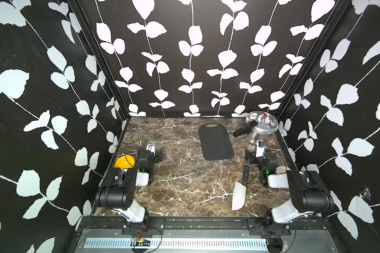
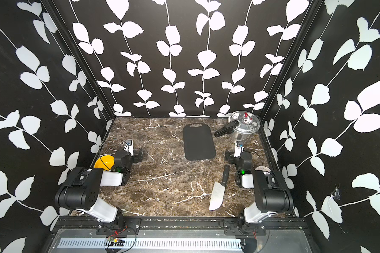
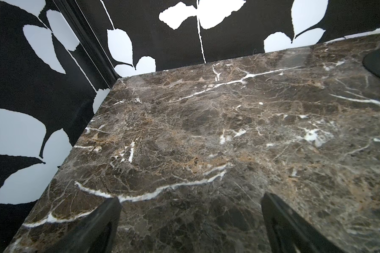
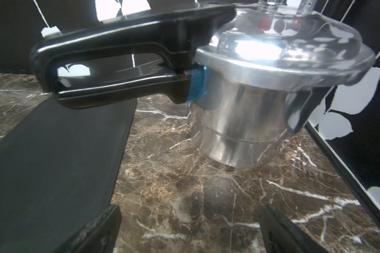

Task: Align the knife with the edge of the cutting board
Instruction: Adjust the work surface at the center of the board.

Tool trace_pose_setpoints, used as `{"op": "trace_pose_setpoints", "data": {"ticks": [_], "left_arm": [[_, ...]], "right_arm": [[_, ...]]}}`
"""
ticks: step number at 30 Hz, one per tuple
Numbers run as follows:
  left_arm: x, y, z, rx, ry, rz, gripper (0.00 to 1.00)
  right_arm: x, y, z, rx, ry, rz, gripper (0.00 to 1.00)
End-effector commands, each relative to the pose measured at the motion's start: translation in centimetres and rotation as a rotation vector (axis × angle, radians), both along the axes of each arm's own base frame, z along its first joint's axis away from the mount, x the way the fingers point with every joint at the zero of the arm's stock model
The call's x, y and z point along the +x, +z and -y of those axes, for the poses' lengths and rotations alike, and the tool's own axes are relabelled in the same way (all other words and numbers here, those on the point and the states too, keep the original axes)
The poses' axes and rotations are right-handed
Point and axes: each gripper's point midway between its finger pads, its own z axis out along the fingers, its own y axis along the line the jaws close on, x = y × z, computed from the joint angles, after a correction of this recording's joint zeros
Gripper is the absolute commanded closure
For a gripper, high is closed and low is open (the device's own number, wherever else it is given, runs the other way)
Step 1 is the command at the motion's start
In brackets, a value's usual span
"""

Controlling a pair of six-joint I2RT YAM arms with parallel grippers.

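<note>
In a top view, a round yellow plastic bowl (image 1: 124, 161) stands at the left side of the brown marble table (image 1: 184, 181), partly behind the left arm (image 1: 119, 188). The left gripper (image 3: 191, 225) is open, with only bare marble between its fingers. In the upper middle of the frame lies the flat matte black cutting board (image 1: 215, 142). Below it and a little to the right, well apart, the broad silver-bladed, black-handled knife (image 1: 240, 188) lies flat, its handle toward the board. The right gripper (image 4: 191, 232) is spread open and holds nothing, near the shiny steel pressure cooker (image 1: 262, 128) at the upper right.
</note>
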Motion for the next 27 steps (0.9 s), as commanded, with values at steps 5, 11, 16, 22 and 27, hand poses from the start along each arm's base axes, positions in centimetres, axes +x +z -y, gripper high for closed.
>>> {"op": "trace_pose_setpoints", "data": {"ticks": [5, 11, 16, 22, 27], "left_arm": [[-0.7, 6.6, -1.5, -0.061, 0.096, 0.008, 0.02], [-2.1, 11.8, -1.8, -0.215, 0.172, -0.051, 0.02], [-2.9, 13.7, 0.0, -0.313, 0.102, -0.087, 0.02], [-3.7, 13.1, 1.4, -0.375, 0.044, -0.149, 0.02], [-4.2, 11.7, 2.1, -0.407, 0.031, -0.205, 0.02]], "right_arm": [[-1.6, 6.0, -0.1, -0.013, -0.055, 0.075, 0.01], [-3.3, 9.5, 0.9, 0.235, -0.203, 0.027, 0.01], [-5.6, 10.6, 0.5, 0.447, -0.249, -0.069, 0.01], [-5.4, 9.6, -2.7, 0.388, -0.140, -0.180, 0.01], [-5.2, 8.4, -8.3, 0.265, -0.013, -0.224, 0.00]]}}
